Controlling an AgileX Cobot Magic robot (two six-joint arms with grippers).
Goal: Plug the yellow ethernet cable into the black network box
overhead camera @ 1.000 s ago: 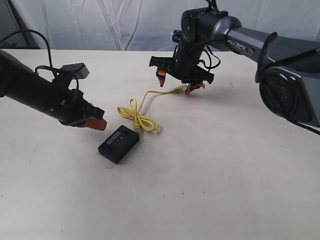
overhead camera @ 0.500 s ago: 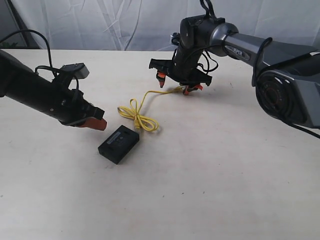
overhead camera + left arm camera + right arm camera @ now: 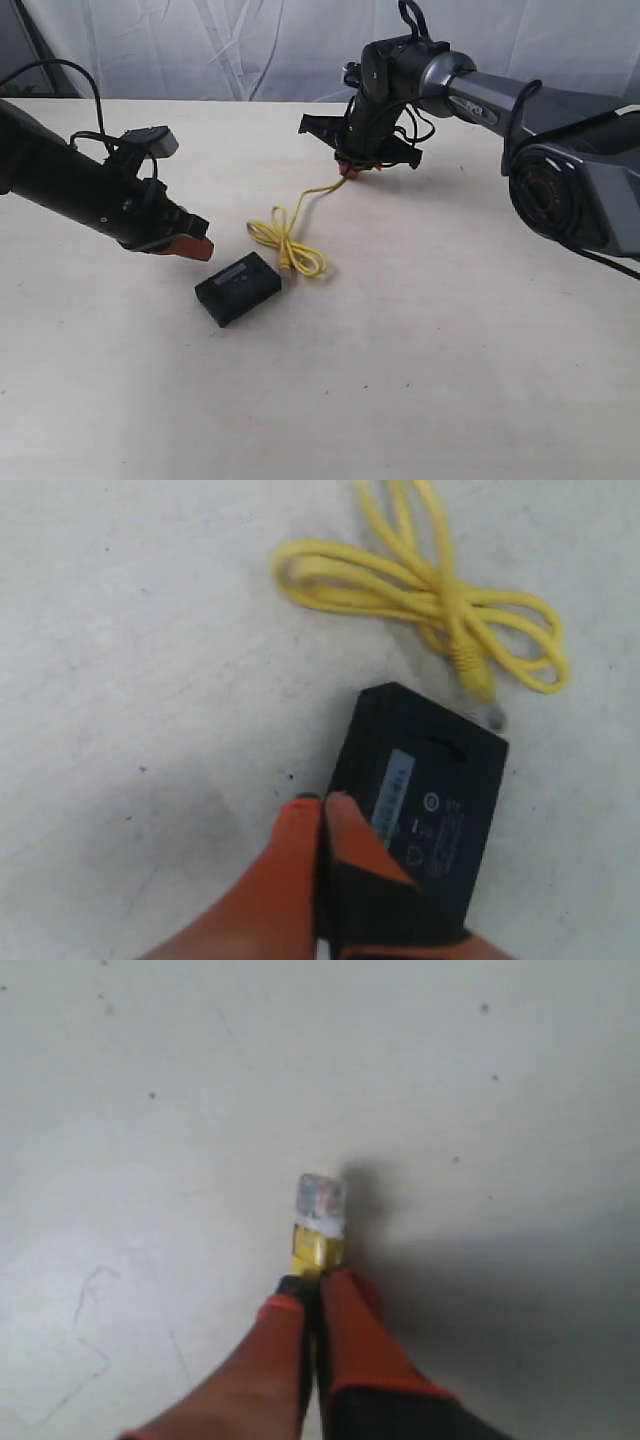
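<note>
The yellow ethernet cable point(image 3: 287, 247) lies knotted on the table, one strand running up to my right gripper point(image 3: 347, 168). That gripper is shut on the cable just behind its clear plug point(image 3: 320, 1200), with the yellow boot point(image 3: 316, 1248) showing at the fingertips; in its wrist view the gripper point(image 3: 318, 1282) is close over the table. The cable's other plug point(image 3: 490, 712) rests beside a corner of the black network box point(image 3: 238, 288). My left gripper point(image 3: 197, 248) hovers left of the box, shut and empty. Seen from its wrist, the gripper point(image 3: 320, 805) overlaps the box point(image 3: 440, 780) and its pale label.
Everything rests on a pale table point(image 3: 420, 360). A white curtain point(image 3: 250, 50) hangs behind it. The right arm's base point(image 3: 570, 190) stands at the right edge, and the left arm point(image 3: 60, 175) reaches in from the left.
My right gripper went from wide open to shut on the cable's far end. The knotted loop slid a little toward the right and the box turned slightly. The left arm stayed put.
</note>
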